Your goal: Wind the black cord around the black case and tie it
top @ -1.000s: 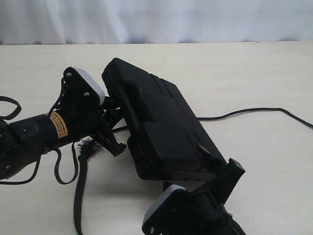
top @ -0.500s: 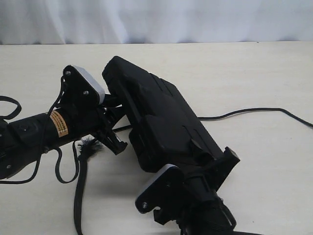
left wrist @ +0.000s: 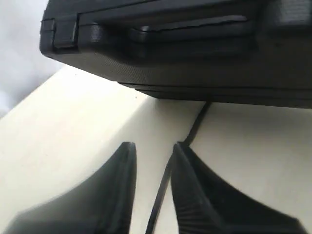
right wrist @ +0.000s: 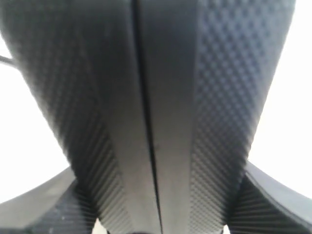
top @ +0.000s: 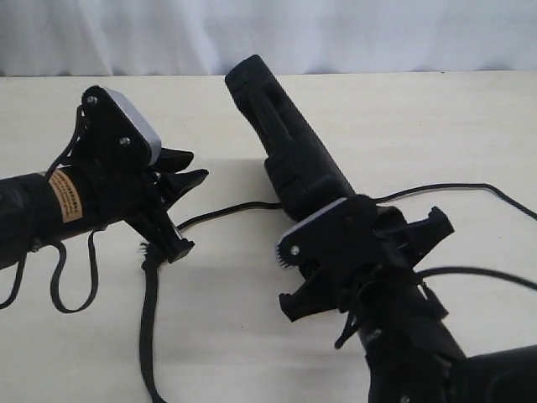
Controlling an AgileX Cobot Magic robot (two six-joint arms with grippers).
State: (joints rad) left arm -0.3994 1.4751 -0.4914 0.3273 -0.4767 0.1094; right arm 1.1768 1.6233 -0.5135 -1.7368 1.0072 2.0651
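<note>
The black case (top: pixel 285 134) stands tilted up on its narrow side, its lower end clamped in my right gripper (top: pixel 359 248). In the right wrist view the case's (right wrist: pixel 161 97) seam and textured shell fill the space between that gripper's (right wrist: pixel 158 168) fingers. My left gripper (top: pixel 195 210) hovers left of the case, open and holding nothing. The black cord (top: pixel 151 319) lies on the table, its frayed tuft (top: pixel 149 248) beside the left fingers, then runs under the case and away to the right. In the left wrist view the cord (left wrist: pixel 195 126) passes on the table under the spread fingers (left wrist: pixel 153 146) towards the case (left wrist: pixel 195 48).
The pale table (top: pixel 470 126) ends at a white curtain (top: pixel 336 34) at the back. Thin robot cables loop under the left arm (top: pixel 71 285) and trail from the right arm (top: pixel 478 273).
The right gripper closed on the case's lower end and tipped the case up onto its side. The left gripper came off the case and drew back to the left.
</note>
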